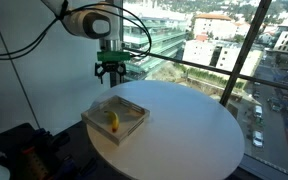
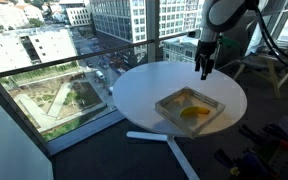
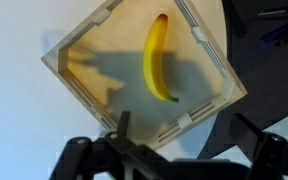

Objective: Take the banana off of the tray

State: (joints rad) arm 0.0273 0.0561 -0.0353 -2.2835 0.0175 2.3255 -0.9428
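Observation:
The banana (image 3: 159, 58) is small, curved and yellow with dark tips. It lies inside the square wooden-edged tray (image 3: 206, 108) on the round white table (image 1: 184, 130). Both exterior views show the banana (image 1: 113, 121) (image 2: 192, 112) in the tray (image 1: 134, 108) (image 2: 212, 105). My gripper (image 1: 109, 70) (image 2: 204, 72) hangs well above the table behind the tray, open and empty. In the wrist view its dark fingers (image 3: 184, 135) are spread wide at the bottom of the frame, over the tray's near edge.
The table stands by large windows (image 1: 214, 75) with a city far below. Dark equipment (image 1: 24, 150) sits on the floor beside the table. A chair (image 2: 269, 70) stands beyond the table. The table's white base legs (image 2: 164, 140) show beneath it.

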